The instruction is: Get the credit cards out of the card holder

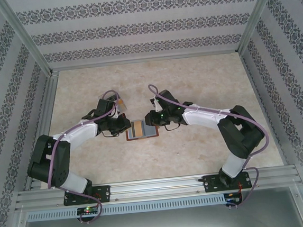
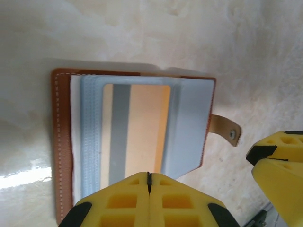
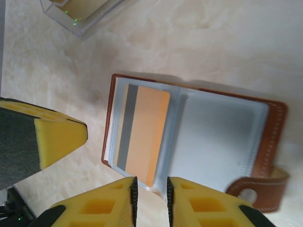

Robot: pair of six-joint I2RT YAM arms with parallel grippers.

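The pale marbled surface [image 1: 201,77] is the largest thing here. Most of it lies free, so we judge there is good room to draw a card away to either side or toward the far edge, though patterned walls [image 1: 143,18] close it on three sides. The two arms bend inward and meet over the middle, where the card holder [image 1: 140,129] lies open and flat, brown cover down and blue-grey sleeves [image 3: 213,137] up. We think it lies so in order that the pockets can be reached from above. A clear plastic box [image 3: 83,14] stands near it, apart from its brown border. The left claw [image 2: 148,182] is pressed fully together in the air above the card holder. The right claw [image 3: 151,191] stands narrow, with a small gap, in the air above the holder too, and appears to hold nothing. We judge that it is meant to stop the holder from sliding. The small strap [image 2: 226,130] with its snap lies flat at the cover's outer edge, where a low finger could catch on it.
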